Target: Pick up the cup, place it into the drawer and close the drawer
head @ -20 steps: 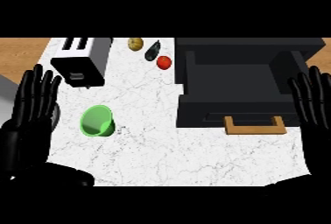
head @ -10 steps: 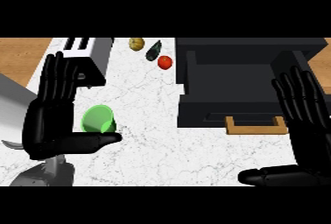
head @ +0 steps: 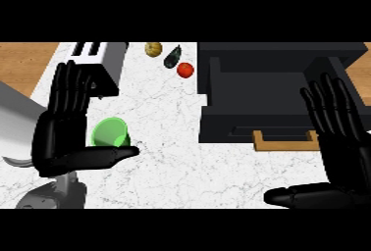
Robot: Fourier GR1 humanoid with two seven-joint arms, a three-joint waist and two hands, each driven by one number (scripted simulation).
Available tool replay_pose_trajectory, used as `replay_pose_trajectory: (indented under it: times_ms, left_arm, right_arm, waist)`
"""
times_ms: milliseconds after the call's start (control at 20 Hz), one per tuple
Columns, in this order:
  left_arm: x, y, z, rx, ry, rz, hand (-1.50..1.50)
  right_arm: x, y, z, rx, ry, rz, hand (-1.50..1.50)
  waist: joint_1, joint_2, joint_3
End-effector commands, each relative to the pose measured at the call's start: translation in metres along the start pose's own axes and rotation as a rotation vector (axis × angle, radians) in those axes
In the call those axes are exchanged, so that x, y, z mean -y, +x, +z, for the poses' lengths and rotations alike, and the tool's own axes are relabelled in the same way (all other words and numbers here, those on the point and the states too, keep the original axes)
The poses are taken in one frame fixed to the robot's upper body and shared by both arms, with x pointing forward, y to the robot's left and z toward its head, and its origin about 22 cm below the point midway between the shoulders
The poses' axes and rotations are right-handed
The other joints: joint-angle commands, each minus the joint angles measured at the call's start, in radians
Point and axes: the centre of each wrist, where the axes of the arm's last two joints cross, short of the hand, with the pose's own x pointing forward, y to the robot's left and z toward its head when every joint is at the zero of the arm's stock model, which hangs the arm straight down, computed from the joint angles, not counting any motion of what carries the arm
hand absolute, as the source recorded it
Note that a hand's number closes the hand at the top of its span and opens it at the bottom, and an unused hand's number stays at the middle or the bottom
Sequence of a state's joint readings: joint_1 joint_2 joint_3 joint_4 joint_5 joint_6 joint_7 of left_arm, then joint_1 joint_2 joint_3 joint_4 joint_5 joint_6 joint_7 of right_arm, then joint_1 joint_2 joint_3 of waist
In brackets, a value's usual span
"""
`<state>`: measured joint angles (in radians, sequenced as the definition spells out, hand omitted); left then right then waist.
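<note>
Head view shows us a toaster (head: 101,61) at the back left, with a potato (head: 153,49), an avocado (head: 172,57) and a tomato (head: 185,70) between it and the open drawer (head: 272,98). Our left hand (head: 62,132), fingers straight and thumb out, stands just left of the green cup (head: 110,132) lying on the counter (head: 181,162). Since half a second ago our flat, open right hand (head: 340,132) has barely shifted beside the drawer's wooden handle (head: 286,142).

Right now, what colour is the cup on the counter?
Green; the cup shows in the head view, beside the left hand.
</note>
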<state>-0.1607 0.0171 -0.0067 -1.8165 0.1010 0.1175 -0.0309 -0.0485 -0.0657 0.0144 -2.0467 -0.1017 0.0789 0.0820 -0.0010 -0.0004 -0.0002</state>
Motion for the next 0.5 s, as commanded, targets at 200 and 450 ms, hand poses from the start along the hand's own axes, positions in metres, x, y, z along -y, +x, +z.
replay_pose_trajectory:
  times_ms: [200,450]
  left_arm:
    - [-0.002,-0.014,0.007,-0.025,0.048,-0.025,-1.5]
    - [-0.019,-0.029,0.009,-0.065,0.063,-0.027,-1.5]
  right_arm:
    - [0.009,0.0,0.007,0.009,0.004,0.013,-1.5]
    - [0.035,0.014,-0.022,0.021,-0.019,0.015,-1.5]
  waist:
    - [0.0,0.0,0.0]
    - [0.001,0.001,0.0]
